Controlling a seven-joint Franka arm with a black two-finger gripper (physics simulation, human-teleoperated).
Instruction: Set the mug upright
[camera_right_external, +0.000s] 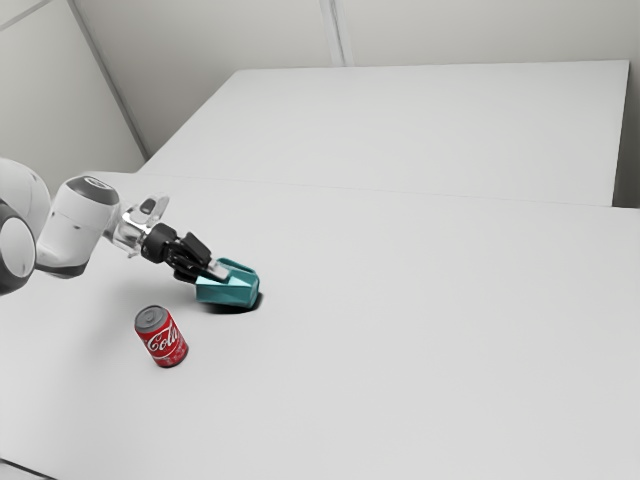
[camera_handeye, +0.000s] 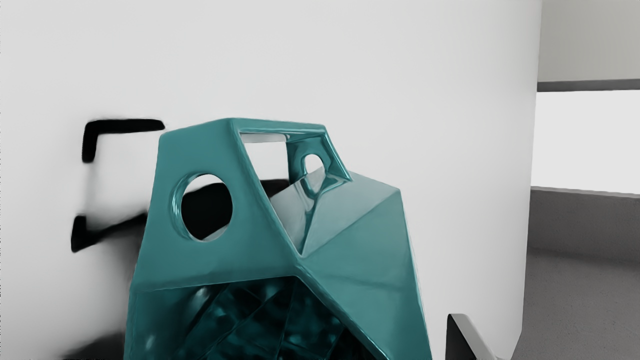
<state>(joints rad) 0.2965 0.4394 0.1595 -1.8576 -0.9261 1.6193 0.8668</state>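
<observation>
Gripper down at teal mug, whether grasping or released can't tell, mug tipped sideways, red cola can standing near, white surface.

A smooth white table spreads widely under soft, even light. Behind it lies another broad white surface, backed by a pale grey wall with a narrow upright strip. A second wall stands at the exterior view's left, with a dark line at the corner. Past the table's edge, the wrist view shows a speckled grey surface and a bright white band.
</observation>
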